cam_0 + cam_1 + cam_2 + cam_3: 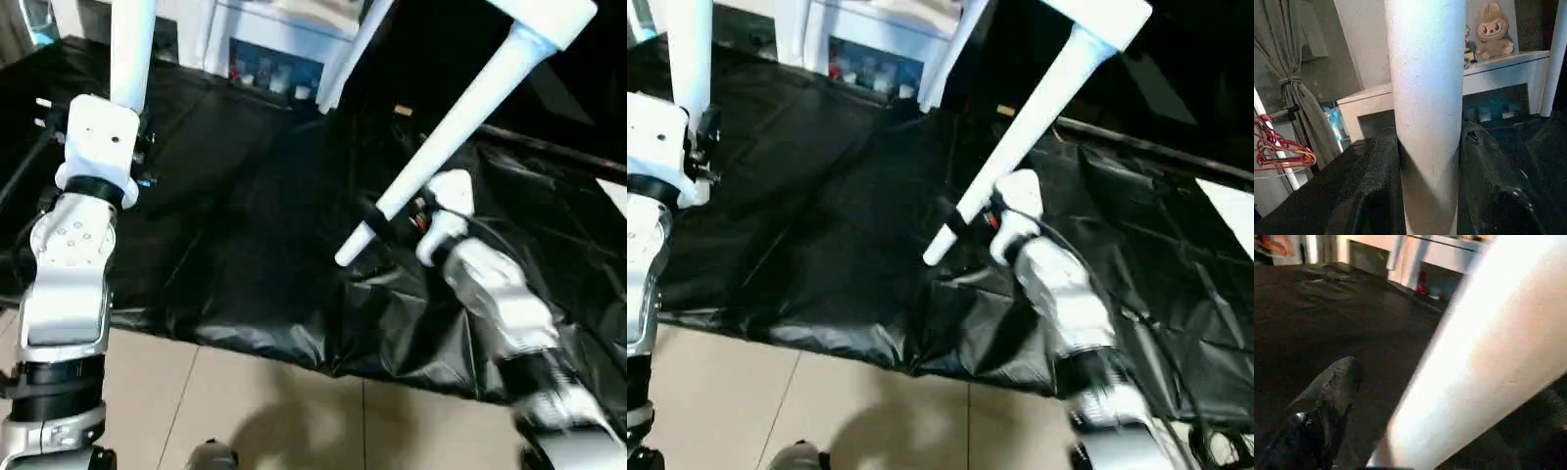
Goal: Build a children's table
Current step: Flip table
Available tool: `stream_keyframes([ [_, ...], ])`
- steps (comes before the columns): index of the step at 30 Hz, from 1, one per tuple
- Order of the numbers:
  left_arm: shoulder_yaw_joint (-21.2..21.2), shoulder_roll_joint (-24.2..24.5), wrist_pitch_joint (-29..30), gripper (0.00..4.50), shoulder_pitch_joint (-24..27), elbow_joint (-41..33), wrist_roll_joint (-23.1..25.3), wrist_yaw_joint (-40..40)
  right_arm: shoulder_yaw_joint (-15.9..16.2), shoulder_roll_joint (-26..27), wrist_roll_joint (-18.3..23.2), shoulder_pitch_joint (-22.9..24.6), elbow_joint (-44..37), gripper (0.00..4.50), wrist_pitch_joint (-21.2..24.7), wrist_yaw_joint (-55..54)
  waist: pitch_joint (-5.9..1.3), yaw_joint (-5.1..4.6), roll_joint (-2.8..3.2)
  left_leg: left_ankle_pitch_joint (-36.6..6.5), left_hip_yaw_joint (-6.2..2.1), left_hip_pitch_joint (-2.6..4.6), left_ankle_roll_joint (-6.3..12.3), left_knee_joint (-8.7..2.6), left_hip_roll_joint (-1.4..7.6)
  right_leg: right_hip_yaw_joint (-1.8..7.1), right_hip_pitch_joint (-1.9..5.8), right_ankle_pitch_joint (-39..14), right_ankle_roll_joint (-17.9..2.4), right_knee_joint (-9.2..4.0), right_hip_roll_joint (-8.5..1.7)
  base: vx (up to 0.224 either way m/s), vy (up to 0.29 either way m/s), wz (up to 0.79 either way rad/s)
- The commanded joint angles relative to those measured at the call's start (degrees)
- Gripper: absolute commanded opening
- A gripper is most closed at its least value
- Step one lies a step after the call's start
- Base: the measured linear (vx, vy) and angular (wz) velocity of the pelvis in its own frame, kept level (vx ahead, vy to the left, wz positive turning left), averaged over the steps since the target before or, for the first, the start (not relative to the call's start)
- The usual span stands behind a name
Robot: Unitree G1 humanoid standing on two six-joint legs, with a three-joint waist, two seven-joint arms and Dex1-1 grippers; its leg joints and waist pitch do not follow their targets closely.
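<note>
Black sheet underlies gripped legs; cabinet behind.

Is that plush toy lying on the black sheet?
No, the plush toy sits up on a white shelf, above the black sheet.

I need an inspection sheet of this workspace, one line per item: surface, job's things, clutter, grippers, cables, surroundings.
Surface: black plastic sheet, wrinkled, spread over a work table above a pale tiled floor.
Job's things: one white table leg upright in the left gripper; a second leg slanting, held by the right gripper, its upper end meeting a white corner of the table top.
Clutter: nothing seen on the sheet.
Grippers: left gripper shut on the upright leg, a finger on each side; right gripper holds the slanting leg near its lower end.
Cables: a dark cable along the right forearm.
Surroundings: white cabinet behind; plush toy on a white shelf; curtain; red hangers.
</note>
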Motion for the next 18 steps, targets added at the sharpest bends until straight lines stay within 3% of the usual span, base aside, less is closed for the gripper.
stream_keyframes([
  [1,-3.51,-0.18,-1.12,1.59,0.45,0.57,0.52,-1.3,-2.48,-0.4,0.11,-1.21,3.05,4.01,-1.4,1.38,-4.06,-0.83,2.81,-23.67,-3.56,3.33,-8.94,-5.56,5.55,4.22,0.06,-11.53,-7.56,-4.83,-7.13,0.0,0.0,0.0],
  [2,-3.52,-0.19,-1.34,1.59,0.55,0.71,0.5,-1.33,-2.57,-0.28,0.47,-1.72,4.02,3.88,-1.7,1.9,-4.06,-0.78,3.03,-23.44,-3.58,3.34,-8.94,-5.65,5.56,4.22,0.08,-10.96,-7.52,-4.72,-7.05,0.0,0.0,0.0],
  [8,-4.07,-0.26,-4.1,1.59,1.88,2.32,0.45,-1.63,-4.56,0.97,3.19,-4.94,10.71,3.32,-3.92,7.06,-4.05,-0.72,3.05,-23.95,-3.61,3.22,-8.61,-5.73,5.63,4.29,0.18,-12.28,-7.8,-4.86,-7.38,0.0,0.0,0.0],
  [18,-5.15,-0.97,-8.22,1.59,4.09,5.51,-0.44,-2.57,-6.43,1.67,5.2,-5.34,12.61,2.48,-4.47,14.22,-4.13,-0.59,3.49,-24.28,-3.63,3.3,-9.03,-6.02,5.76,4.18,0.18,-10.8,-8.54,-4.65,-7.33,0.0,0.0,0.0],
])
